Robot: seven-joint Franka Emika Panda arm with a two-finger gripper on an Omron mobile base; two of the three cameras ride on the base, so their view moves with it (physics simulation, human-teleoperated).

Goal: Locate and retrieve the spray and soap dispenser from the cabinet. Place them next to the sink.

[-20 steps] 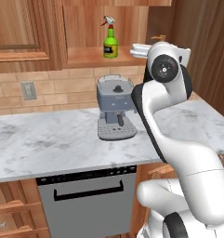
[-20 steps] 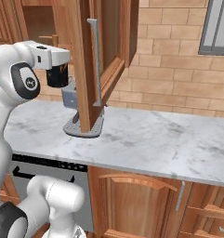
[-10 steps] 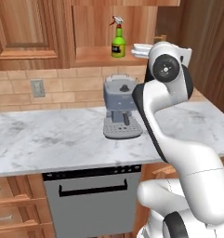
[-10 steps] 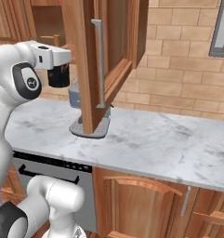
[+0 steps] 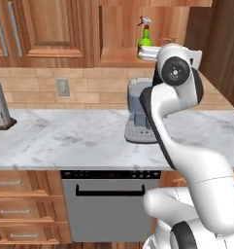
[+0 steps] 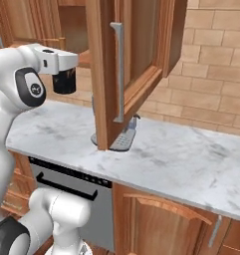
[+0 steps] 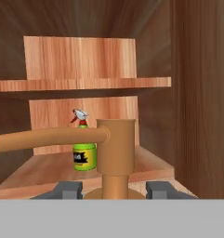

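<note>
claw: gripper point(image 7: 115, 190) well open, a wide gap between the fingers. Fingers point(image 7: 67, 189) sit tight on either side of the pump collar, so it reads as holding the soap dispenser point(image 7: 115, 144). Contact itself is hidden under the view's lower edge.
dispenser pos: dead centre betw. the fingers, upright. Bronze pump rises right in front of the cam, spout runs off to the hand view's left. Black body shows below the hand in the right base view.
dispenser handling: prob. rigid plastic w/ rounded, smooth shoulders, so slippery if gripped high. Liquid inside gives moderate weight, low down. The thin pump stem is the weak part. Best hold is the body's mid-height, not the stem; keep it upright.
spray pos: spray point(image 7: 84, 155) stands upright on the lower shelf, beyond the pump, a bit left of the claw's line, well apart from the fingers. In the left base view the spray point(image 5: 145, 36) shows just above the hand.
spray handling: slim, tall, light and tippy. Take it round the labelled body below the trigger head, not by the nozzle.
cabinet: cabinet point(image 7: 146, 167) is an open niche w/ wood back and a 2nd shelf above. Claw is at lower-shelf height, at its front.
sink: can't place it from here.
</note>
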